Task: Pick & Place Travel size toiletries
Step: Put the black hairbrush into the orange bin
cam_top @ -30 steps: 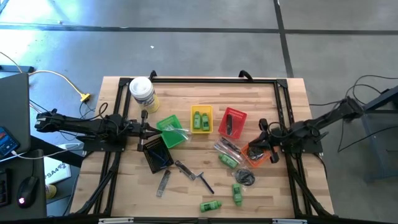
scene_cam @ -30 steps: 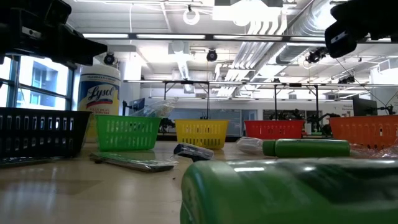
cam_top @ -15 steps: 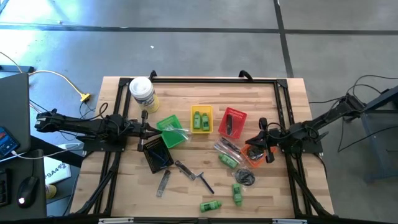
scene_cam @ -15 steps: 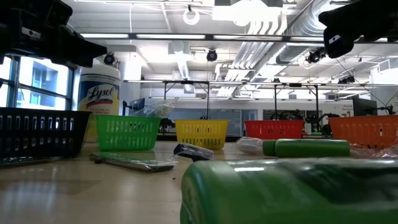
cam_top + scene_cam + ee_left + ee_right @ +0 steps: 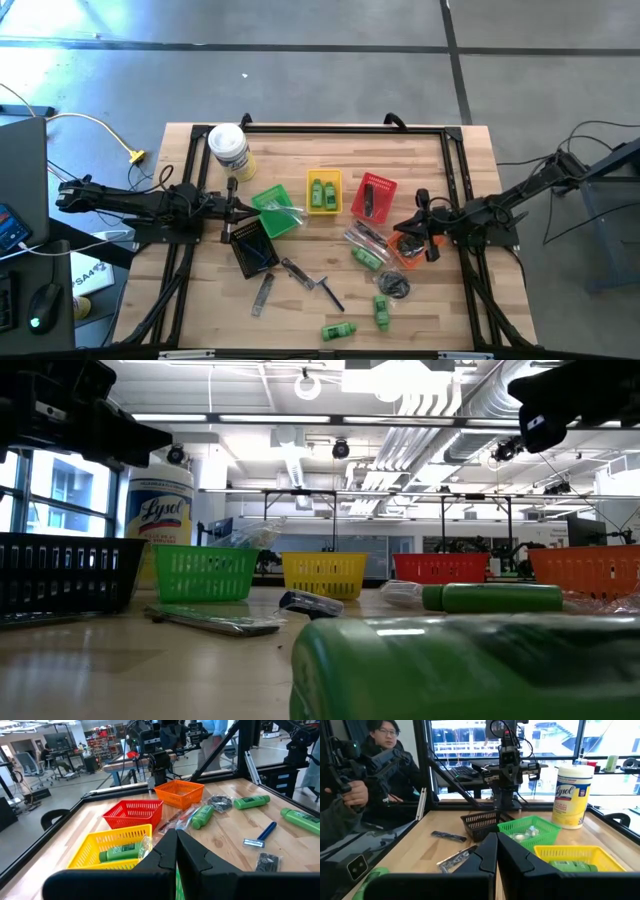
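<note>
While both arms hang above the desk point(image 5: 300, 310), the left claw point(image 5: 232, 208) sits with its fingers pressed together and empty at the left side, just over the gap between the black basket point(image 5: 251, 245) and the green basket point(image 5: 276, 210). Behind it stands the white canister point(image 5: 230, 148) with its yellow label. None of the toiletries touch this claw: clear wrapped pieces point(image 5: 285, 212) lie in the green basket just to its right, and a dark flat comb point(image 5: 263, 292) lies on the bare wood nearer the front edge. Further right, a dark blue razor point(image 5: 327, 288) lies slanted on the wood, and two bright green mini bottles point(image 5: 322, 192) lie side by side in the yellow basket point(image 5: 324, 175). The red basket point(image 5: 374, 195) holds a dark piece. In front of it lie clear plastic sticks point(image 5: 362, 238), a green bottle point(image 5: 366, 258), a dark round piece point(image 5: 395, 285), and two more green bottles point(image 5: 382, 310) near the front edge. At the right, the right claw point(image 5: 418, 228), fingers together and holding nothing, hovers over the orange basket point(image 5: 409, 250), with the clear sticks and green bottle just to its left
</note>
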### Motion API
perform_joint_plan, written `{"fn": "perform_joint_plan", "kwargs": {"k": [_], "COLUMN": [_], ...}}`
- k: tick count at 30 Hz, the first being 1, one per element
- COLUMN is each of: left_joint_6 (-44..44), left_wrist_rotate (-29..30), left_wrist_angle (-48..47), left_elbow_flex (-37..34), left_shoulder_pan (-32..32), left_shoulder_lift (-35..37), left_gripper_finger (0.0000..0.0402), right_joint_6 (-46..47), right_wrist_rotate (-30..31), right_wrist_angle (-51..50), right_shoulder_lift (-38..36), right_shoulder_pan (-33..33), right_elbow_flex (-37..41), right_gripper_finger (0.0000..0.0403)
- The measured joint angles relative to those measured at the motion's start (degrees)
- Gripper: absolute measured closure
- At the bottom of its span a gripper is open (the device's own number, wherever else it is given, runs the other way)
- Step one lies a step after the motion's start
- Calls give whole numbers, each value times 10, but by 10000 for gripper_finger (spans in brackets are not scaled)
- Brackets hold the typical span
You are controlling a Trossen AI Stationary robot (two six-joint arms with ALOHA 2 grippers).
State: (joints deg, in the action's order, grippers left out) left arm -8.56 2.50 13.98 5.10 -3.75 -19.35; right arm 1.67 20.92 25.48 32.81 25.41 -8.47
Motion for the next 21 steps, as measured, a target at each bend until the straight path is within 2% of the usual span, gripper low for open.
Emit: {"fn": "perform_joint_plan", "kwargs": {"k": [21], "left_joint_6": [0], "left_wrist_rotate": [0], "left_wrist_angle": [0], "left_elbow_flex": [0], "left_shoulder_pan": [0], "left_shoulder_lift": [0], "left_gripper_finger": [401], "right_joint_6": [0], "right_wrist_rotate": [2], "right_wrist_angle": [10], "right_shoulder_lift": [16], "right_shoulder_pan": [0], "right_elbow_flex": [0], "right_gripper_finger": [400]}}
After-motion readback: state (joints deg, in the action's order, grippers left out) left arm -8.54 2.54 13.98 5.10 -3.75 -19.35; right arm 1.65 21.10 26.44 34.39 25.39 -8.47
